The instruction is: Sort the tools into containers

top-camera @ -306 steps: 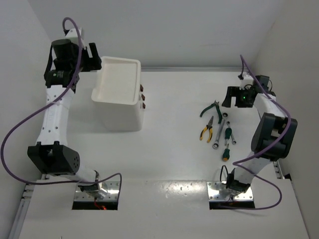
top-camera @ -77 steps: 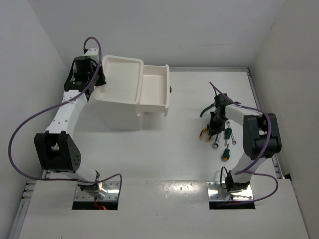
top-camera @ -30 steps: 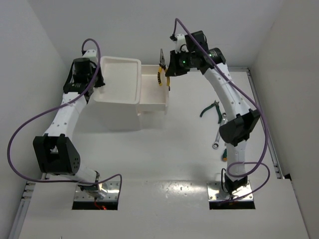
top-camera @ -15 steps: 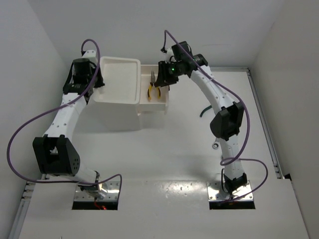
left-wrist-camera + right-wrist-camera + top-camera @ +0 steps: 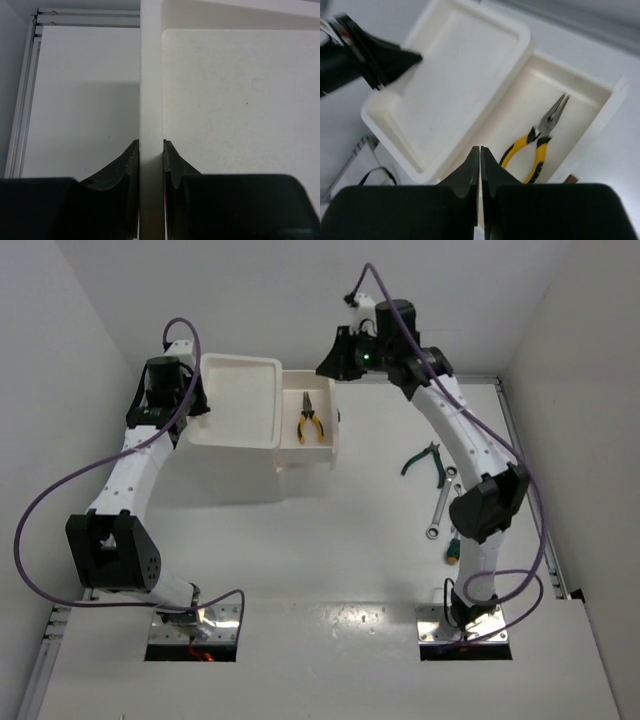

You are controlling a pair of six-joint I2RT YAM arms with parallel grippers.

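Observation:
The yellow-and-black pliers (image 5: pixel 308 420) (image 5: pixel 538 141) lie flat in the pulled-out top drawer (image 5: pixel 327 400) (image 5: pixel 572 84) of the white cabinet (image 5: pixel 250 475). My right gripper (image 5: pixel 331 360) (image 5: pixel 479 149) hovers above the drawer's far end, shut and empty. My left gripper (image 5: pixel 196 406) (image 5: pixel 151 150) is shut on the left rim (image 5: pixel 151 75) of the cabinet's tray top (image 5: pixel 240 390) (image 5: pixel 455 70). On the table to the right lie the green-handled pliers (image 5: pixel 424 459), a silver wrench (image 5: pixel 439 512) and a green screwdriver (image 5: pixel 453 549), partly hidden by the right arm.
The open drawer juts out to the right of the cabinet. White walls close in at the back and both sides. The right arm's purple cable (image 5: pixel 530 540) loops out near the right wall.
My right gripper carried the yellow pliers over the drawer, let them go into it, then rose, drew back and shut again. The left gripper has kept its hold on the tray rim.

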